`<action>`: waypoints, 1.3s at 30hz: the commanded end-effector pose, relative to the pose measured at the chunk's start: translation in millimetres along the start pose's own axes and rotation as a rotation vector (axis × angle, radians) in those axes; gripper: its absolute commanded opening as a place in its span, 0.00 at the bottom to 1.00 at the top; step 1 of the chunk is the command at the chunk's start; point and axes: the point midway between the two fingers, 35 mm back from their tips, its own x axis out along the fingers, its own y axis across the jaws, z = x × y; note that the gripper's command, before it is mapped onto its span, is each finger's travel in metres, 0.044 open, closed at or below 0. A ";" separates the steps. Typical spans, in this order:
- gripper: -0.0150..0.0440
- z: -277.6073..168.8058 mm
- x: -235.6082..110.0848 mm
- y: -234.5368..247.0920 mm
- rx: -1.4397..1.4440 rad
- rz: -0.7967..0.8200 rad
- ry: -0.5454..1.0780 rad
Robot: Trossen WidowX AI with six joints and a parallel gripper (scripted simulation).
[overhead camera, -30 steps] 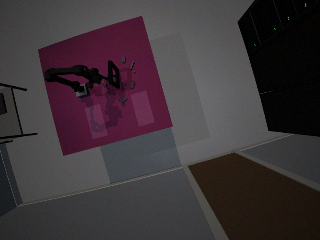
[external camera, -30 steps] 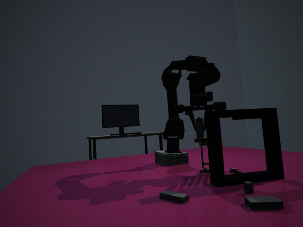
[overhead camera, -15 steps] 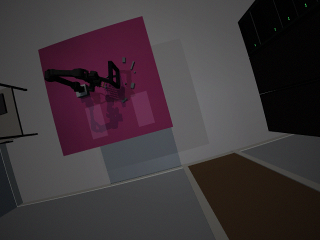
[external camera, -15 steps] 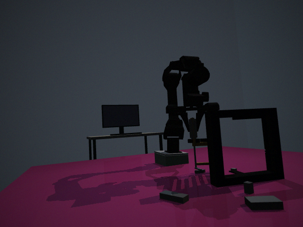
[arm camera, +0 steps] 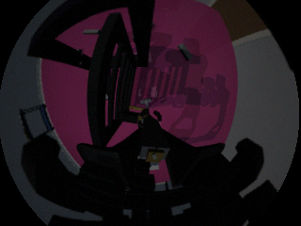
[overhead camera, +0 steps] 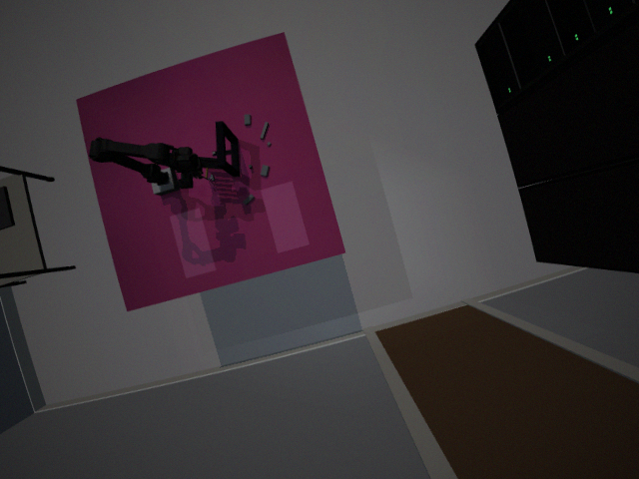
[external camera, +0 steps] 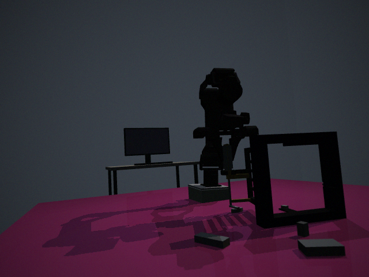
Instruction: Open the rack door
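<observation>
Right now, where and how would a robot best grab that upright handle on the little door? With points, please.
I'd grip the tall, pale upper part of the upright handle [external camera: 227,154] [arm camera: 155,155], coming from above with one finger on each side. It is narrow and stands on end, its top faces up, and the gripper [overhead camera: 200,171] [external camera: 227,157] [arm camera: 150,131] already has it that way.

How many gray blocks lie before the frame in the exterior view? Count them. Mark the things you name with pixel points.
3: long block [overhead camera: 249,199] [external camera: 211,240] [arm camera: 185,52] left; small upright block [overhead camera: 251,167] [external camera: 302,228] and flat block [overhead camera: 265,171] [external camera: 321,247] right. None looks hidden.

Glossy magenta table [overhead camera: 248,77] [external camera: 89,214] [arm camera: 216,61] top.
</observation>
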 end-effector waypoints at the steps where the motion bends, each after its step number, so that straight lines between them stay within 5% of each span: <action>1: 0.30 2.5 -0.4 -3.7 -0.064 0.009 -0.002; 24: 0.30 7.5 -0.3 -22.1 -0.197 0.007 -0.003; 34: 0.75 7.5 -0.3 -22.1 -0.197 0.007 -0.003; 39: 0.76 7.8 -3.2 -22.2 -0.197 0.007 -0.003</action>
